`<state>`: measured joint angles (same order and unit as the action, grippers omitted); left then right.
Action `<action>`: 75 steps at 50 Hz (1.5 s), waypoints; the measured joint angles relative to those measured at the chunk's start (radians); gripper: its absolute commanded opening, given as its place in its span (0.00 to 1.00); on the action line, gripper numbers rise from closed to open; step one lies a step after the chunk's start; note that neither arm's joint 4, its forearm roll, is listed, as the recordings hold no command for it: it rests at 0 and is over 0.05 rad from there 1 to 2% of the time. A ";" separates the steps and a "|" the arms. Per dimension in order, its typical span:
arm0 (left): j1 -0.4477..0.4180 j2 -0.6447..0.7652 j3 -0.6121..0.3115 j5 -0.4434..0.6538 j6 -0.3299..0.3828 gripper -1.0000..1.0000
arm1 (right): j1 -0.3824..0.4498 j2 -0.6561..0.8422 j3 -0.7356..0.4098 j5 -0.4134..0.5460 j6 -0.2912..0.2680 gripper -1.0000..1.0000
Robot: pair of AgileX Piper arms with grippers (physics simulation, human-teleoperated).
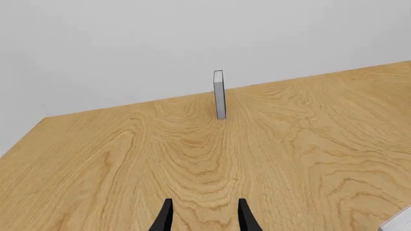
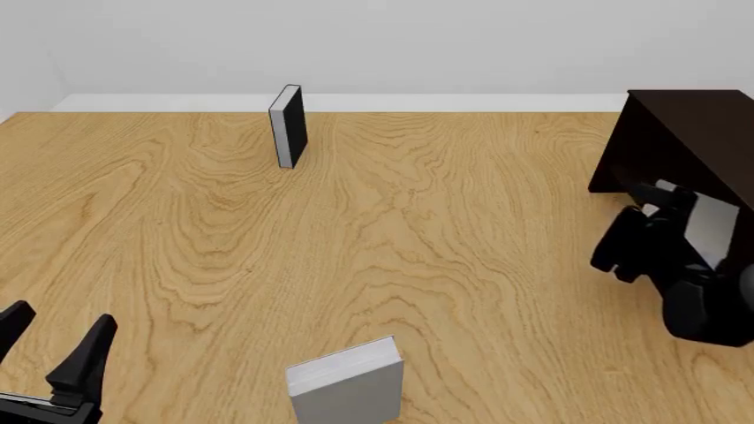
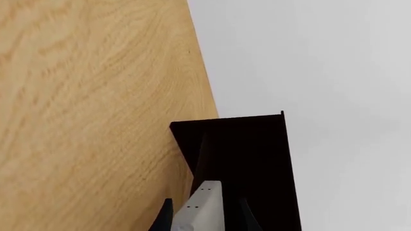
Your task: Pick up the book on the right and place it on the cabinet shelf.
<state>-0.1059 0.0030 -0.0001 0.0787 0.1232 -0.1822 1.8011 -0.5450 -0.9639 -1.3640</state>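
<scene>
Evidently stiff, light and smooth-sided, so best pinched flat across both covers: slim light-grey hardcover book [image 3: 200, 209] clamped between right gripper [image 2: 662, 205] fingers before very dark brown wooden cabinet [image 2: 689, 132], left gripper [image 2: 56, 340] fingers spread, empty.

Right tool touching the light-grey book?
Touching. Right wrist view: the book sits clamped between both fingers of the right tool, no gap.
</scene>
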 measured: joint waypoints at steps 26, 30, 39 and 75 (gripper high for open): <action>-0.002 0.000 0.000 -0.006 -0.002 1.00 | -0.051 -0.043 0.052 -0.003 0.005 1.00; -0.003 0.000 0.000 -0.007 -0.003 1.00 | -0.058 -0.049 0.061 -0.006 0.005 1.00; -0.005 0.000 0.000 -0.007 -0.004 1.00 | -0.070 -0.062 0.077 -0.010 0.006 1.00; -0.010 0.000 0.000 -0.009 -0.004 1.00 | -0.113 -0.093 0.139 -0.048 0.007 1.00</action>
<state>-0.1162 0.0033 -0.0001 0.0699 0.1195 -0.2952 1.7078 -0.4060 -1.0120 -1.3570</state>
